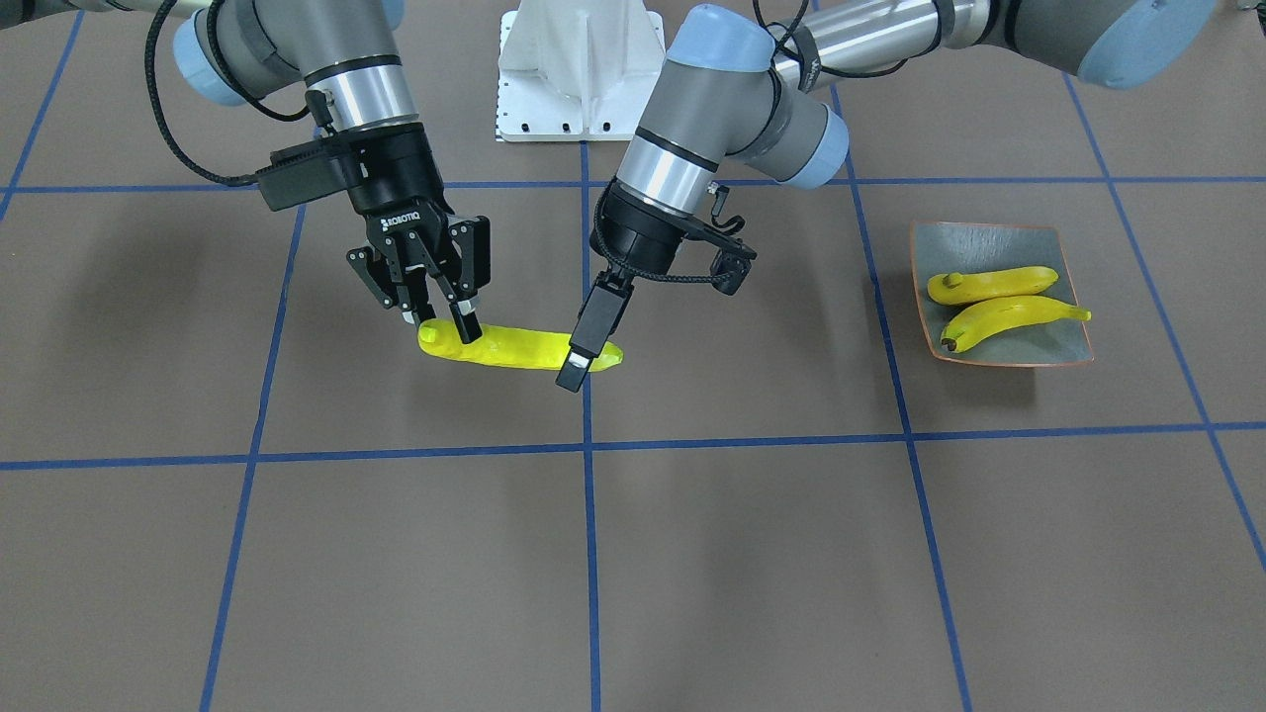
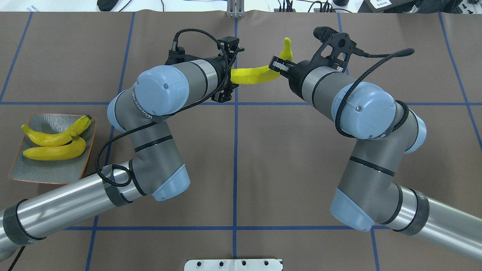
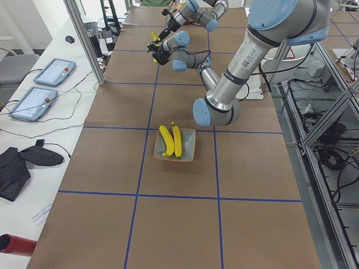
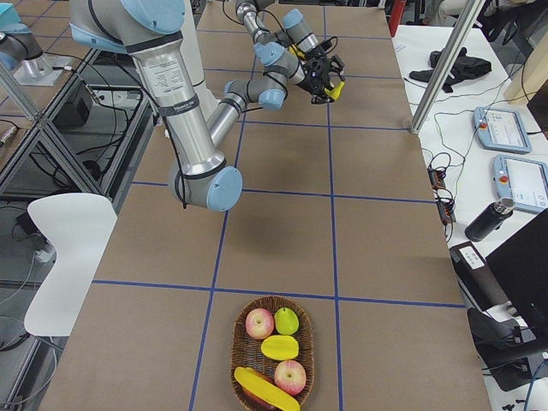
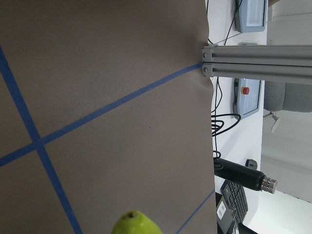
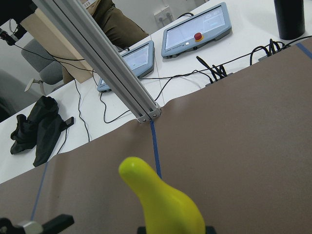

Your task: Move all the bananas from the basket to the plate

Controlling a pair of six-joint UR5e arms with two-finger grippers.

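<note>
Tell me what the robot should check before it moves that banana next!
1. Right jaws gripping the held banana: ok.
2. Left jaws shut on its other end: not ok; they are open.
3. Room on the plate: ok; two bananas lie there, bare space beside them.
4. Way across the table to the plate: ok; nothing stands between.
5. Basket emptied of bananas: not ok; one banana lies inside.
</note>
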